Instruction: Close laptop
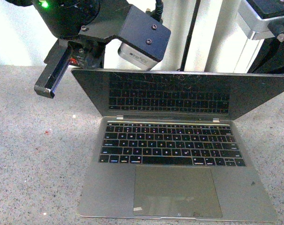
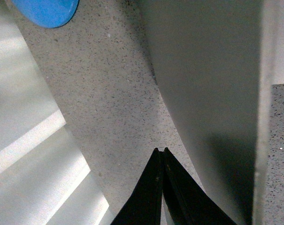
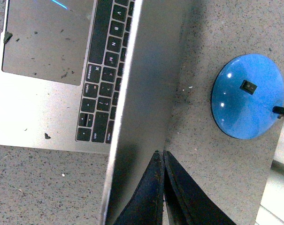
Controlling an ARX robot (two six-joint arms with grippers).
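"Speckled grey stone-look worktop (image 1: 29, 140), grainy all over, with a pale wall behind. Where's the thing they want shut?"

"The thin silver-grey metal laptop (image 1: 254, 197) stands open on it. Its plain matte lid (image 3: 142, 117) rises just in front of both pincers, and the glossy black scratched screen (image 1: 170, 93) faces away from them, leaning over the keys."

"And the pincers themselves?"

"The left pincer (image 2: 161, 151) has its black tapered fingers pressed together into one point, with nothing between them. It's near the lid's back but apart from it, I'd say. The right pincer (image 3: 159, 153) is closed the same way on nothing, with its tip right at the lid's back. I cannot tell whether it touches."

"What could spoil it?"

"It's a narrow hard point on smooth metal, so I'd guess the tip could skate sideways instead of pushing. A shove low down might slide the whole laptop along the worktop and not fold it. If the lid falls fast, the screen slaps the black keys (image 1: 172, 145) and the broad flat trackpad (image 1: 177, 190)."

"That round blue thing?"

"A glossy blue domed base (image 3: 247, 96) with a small switch. It's on the right pincer's own side of the lid, off to one side, and a wide swing there could clip it."
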